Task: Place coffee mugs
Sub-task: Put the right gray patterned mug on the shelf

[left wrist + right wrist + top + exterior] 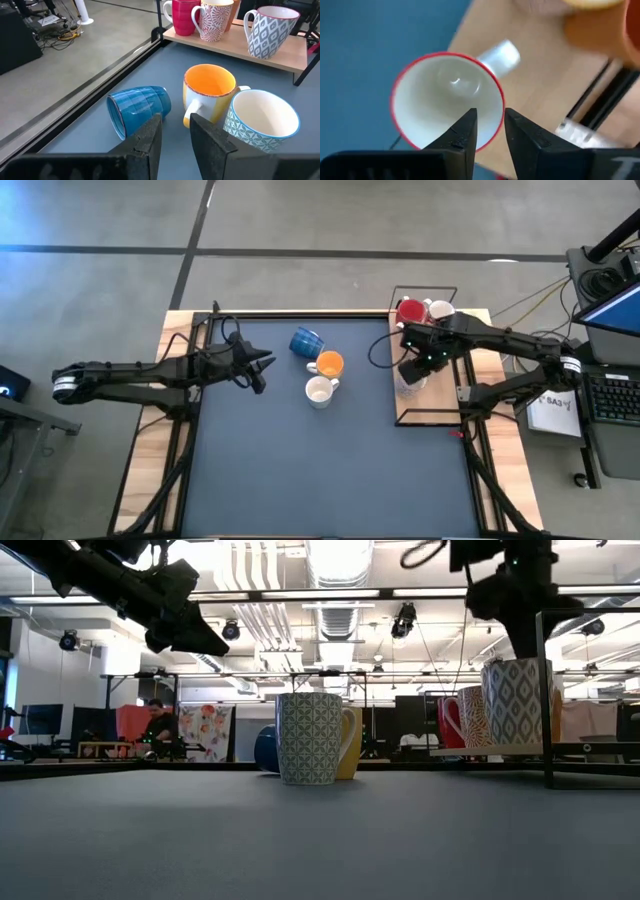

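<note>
The right gripper [487,132] hangs directly over a red-rimmed patterned mug [447,100] standing upright on the wooden rack shelf [440,405] at the table's right edge. Its fingers straddle the mug's rim with a narrow gap, one inside and one outside; whether they pinch the wall cannot be told. If they are not clear of the rim when the arm lifts, the mug would likely tip or get dragged toward the shelf's near edge, which it stands close to.

Further back on the same shelf stand a red mug [410,311] and a white patterned mug [438,309], with an orange one in front of them; a careless exit toward the shelf's far corner could knock them.

On the dark table mat [330,480], three mugs remain near its far edge: a green-patterned white mug [319,391] upright, a yellow-orange mug [329,364] touching it, and a blue mug [306,342] lying on its side, which could roll if nudged. The left gripper [174,137] hovers just beside these, fingers slightly parted and empty.
</note>
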Robot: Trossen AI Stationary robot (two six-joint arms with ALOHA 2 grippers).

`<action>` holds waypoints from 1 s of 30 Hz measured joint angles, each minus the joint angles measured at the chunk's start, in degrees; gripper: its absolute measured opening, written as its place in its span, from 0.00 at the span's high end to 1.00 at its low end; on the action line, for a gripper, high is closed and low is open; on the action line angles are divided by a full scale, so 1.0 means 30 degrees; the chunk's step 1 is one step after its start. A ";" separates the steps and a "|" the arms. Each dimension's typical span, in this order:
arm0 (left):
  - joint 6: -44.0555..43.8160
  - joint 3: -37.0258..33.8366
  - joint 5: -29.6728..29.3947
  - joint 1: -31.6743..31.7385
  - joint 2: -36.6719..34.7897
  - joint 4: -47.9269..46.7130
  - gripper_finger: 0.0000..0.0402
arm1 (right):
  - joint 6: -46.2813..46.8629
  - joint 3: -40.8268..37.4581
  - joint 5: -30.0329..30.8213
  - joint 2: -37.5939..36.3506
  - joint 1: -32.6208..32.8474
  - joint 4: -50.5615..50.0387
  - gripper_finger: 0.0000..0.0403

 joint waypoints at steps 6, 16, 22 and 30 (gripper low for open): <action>-0.0030 0.0000 0.0002 0.0002 0.0000 0.0000 0.79 | -0.7827 0.0963 0.2186 0.0684 0.0007 -0.0012 0.75; -0.0343 0.0000 0.0002 0.0002 0.0000 0.0000 0.79 | -1.5878 0.1625 0.2938 0.2502 0.0029 0.0425 0.68; -0.0358 0.0000 -0.0005 0.0001 0.0097 -0.0004 0.79 | -1.7772 0.1625 0.2711 0.3367 0.0044 0.0812 0.63; -0.0650 0.0000 -0.0005 -0.0003 0.0983 0.0000 0.79 | -1.9560 0.1625 0.2336 0.3582 0.0044 0.1168 0.65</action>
